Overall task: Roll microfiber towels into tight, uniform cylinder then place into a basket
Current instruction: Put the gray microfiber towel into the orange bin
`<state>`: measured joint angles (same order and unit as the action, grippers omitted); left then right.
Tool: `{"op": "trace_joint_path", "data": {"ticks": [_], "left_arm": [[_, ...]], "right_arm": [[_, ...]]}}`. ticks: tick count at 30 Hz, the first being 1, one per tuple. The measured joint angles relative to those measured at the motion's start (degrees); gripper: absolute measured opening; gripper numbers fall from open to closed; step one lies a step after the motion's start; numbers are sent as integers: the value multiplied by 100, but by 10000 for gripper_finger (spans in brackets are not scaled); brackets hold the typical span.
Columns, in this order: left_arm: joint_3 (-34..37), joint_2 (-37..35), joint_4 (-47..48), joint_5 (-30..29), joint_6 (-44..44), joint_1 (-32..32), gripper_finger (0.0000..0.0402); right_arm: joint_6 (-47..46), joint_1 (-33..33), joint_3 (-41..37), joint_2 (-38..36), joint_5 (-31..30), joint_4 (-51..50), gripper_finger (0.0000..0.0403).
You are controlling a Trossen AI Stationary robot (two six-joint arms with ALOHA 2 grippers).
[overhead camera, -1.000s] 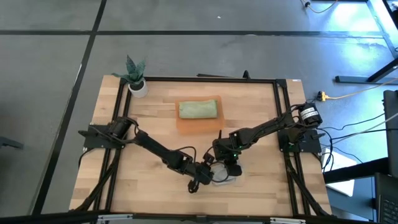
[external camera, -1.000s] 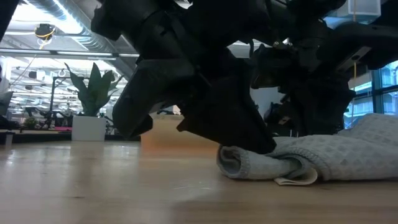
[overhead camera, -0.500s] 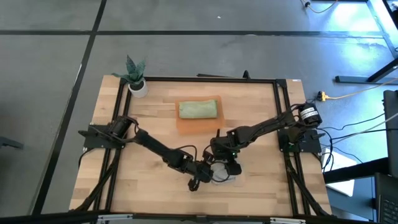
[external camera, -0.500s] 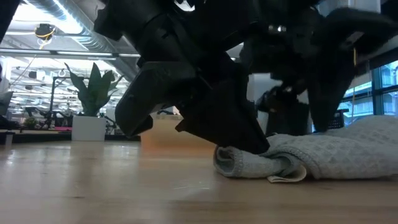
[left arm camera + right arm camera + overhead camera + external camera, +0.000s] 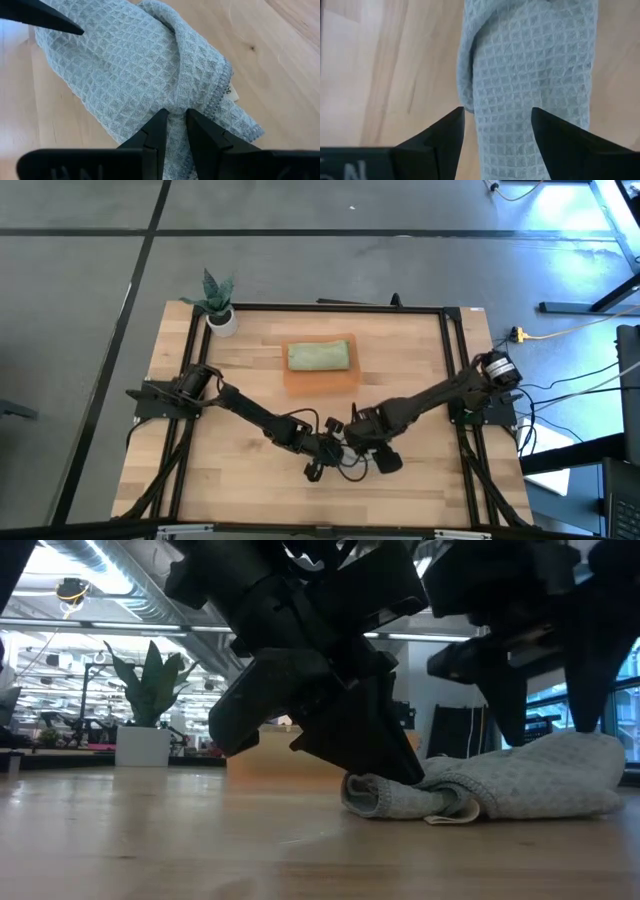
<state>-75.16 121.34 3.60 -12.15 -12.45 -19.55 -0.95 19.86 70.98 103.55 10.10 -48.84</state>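
left pincer (image 5: 172,117): down at the front-middle of the tabletop, fingers nearly together and pinching a bunched fold of the grey towel between them, so yeah, it was clenched on the cloth
right pincer (image 5: 497,120): right next to the left one, hovering over the same towel with its fingers spread wide, one tip just off the edge of the cloth, the other over its middle and nothing gripped, basically let go
grey towel (image 5: 500,785): waffle-weave microfiber, lay on the wood near the front edge, half rolled; from the low view one end was curled into a small loose roll and the rest sat in a lumpy heap behind it, a hemmed corner with a little tag stuck out
green towel (image 5: 319,356): already rolled up and lying inside the basket, long side across the table
basket (image 5: 322,381): shallow orange tray, sat toward the back middle of the tabletop, well apart from both pincers
plant pot (image 5: 223,321): small white pot with a spiky green plant, back left corner
tabletop (image 5: 250,470): light wood planks with a black frame around it
arms: both reached in from their side mounts and met at the front centre; in the high view they covered most of the grey towel
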Motion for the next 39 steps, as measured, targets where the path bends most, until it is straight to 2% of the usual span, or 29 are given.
{"op": "trace_joint_path", "data": {"ticks": [4, 23, 34, 39], "left_arm": [[4, 0, 1, -3, 4, 0, 69], [35, 42, -555, -54, 140, 2, 69], [35, 42, -564, -34, 146, 4, 69], [31, 39, -579, -34, 141, 4, 69]], "right_arm": [[-13, 161, 0, 0, -253, 4, 228], [-23, 244, -2, 0, -204, -16, 227], [-333, 269, -2, -31, -148, -1267, 227], [-476, 331, -11, -404, -204, -1381, 227]]}}
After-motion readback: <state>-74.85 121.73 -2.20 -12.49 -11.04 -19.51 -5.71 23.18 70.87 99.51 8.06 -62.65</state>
